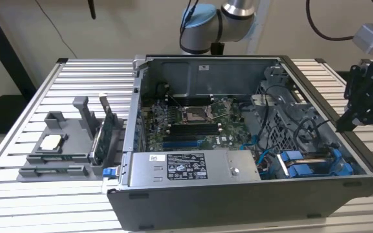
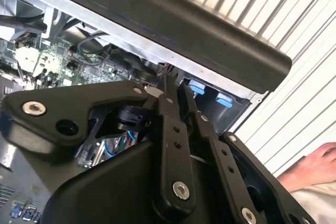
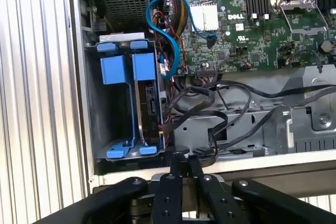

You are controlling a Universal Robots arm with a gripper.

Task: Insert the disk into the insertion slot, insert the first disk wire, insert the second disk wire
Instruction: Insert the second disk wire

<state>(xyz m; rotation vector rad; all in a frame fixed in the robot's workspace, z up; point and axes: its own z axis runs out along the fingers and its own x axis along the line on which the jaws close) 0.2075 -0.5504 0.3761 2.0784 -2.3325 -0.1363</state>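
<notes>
Gripper [image 3: 182, 157] is closing, nearly shut: black fingers [image 3: 170, 182] are still slightly apart, w/ nothing visible between them. In the exterior view it's hanging over the computer case [image 1: 238, 204] at its wall on the exterior view's right, tips near the rim.

The disk [image 3: 148, 103] is sitting edge-on inside the insertion slot [image 3: 113, 124], clipped in its blue carrier frame [image 3: 128, 66], w/ the gripper tips just beside the bay's end in the first wrist view. Black wires [image 3: 210, 103] are running just beside the disk's edge; can't tell if any is plugged in. A blue cable [image 3: 173, 40] is looping from the bay area toward the motherboard [image 3: 252, 35].

Labels: the grey power-supply box [image 1: 141, 170] is carrying a black label [image 1: 186, 166] w/ white print & symbols. The motherboard is showing white printed marks. A small white sticker [image 1: 203, 67] is sitting on the case's back wall.

The case is resting on a slatted metal table [image 1: 76, 82], w/ a grey parts fixture [image 1: 56, 145] at the exterior view's left. In the second wrist view a person's hand [image 2: 315, 166] is lying near the table edge.
</notes>
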